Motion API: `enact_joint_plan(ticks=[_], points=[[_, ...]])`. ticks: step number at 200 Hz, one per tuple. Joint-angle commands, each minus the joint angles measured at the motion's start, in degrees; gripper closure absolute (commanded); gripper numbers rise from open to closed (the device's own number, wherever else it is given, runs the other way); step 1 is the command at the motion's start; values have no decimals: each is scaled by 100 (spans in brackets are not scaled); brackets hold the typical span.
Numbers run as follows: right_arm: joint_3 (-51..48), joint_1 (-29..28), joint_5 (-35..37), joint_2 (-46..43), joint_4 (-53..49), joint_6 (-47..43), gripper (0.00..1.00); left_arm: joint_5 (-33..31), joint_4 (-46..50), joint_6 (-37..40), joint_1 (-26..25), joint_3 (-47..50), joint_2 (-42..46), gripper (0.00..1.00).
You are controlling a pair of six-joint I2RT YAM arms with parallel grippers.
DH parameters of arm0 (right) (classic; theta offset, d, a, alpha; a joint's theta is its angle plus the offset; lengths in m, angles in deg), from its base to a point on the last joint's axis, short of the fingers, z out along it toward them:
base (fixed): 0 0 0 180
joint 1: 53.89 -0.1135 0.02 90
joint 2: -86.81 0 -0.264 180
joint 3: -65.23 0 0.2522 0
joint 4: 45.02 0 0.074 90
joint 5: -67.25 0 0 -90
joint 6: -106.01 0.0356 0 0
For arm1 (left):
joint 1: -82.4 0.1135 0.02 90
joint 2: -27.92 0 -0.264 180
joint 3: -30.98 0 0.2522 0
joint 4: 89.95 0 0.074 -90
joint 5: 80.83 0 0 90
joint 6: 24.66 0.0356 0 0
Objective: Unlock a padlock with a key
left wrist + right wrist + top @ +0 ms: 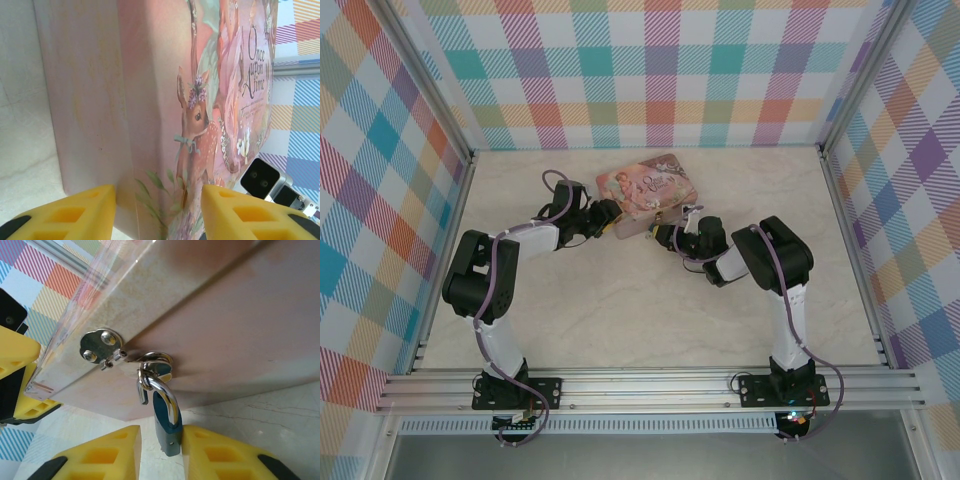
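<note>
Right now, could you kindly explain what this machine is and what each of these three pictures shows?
These are two robot arms bolted to a table, seen in the top view from a fixed camera above. The other two pictures come from cameras on the wrists; the yellow blocks are fingers. The left gripper clamps a pink tin at one end. The right gripper straddles a small blue padlock hanging from the tin's clasp; whether it pinches is unclear.
</note>
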Motion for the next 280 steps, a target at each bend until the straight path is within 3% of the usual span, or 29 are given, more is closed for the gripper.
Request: enact_joint_plan(ticks=[1, 67, 128, 172, 224, 280], points=[[3, -33, 29, 232, -508, -79, 78, 79, -275, -1, -59, -16, 130, 53], [-13, 44, 202, 61, -385, 115, 87, -29, -119, 174, -59, 57, 276, 52], [-75, 174, 528, -424, -1550, 293, 89, -649, 389, 781, -59, 169, 982, 40], [-28, 174, 692, -675, -2132, 420, 90, -847, 638, 1271, -288, -27, 1394, 37], [253, 183, 752, -854, -2845, 634, 90, -504, 711, 1516, -771, -1074, 551, 36], [578, 227, 830, -887, -3724, 1078, 90, -609, 956, 1826, -863, -1827, -373, 36]])
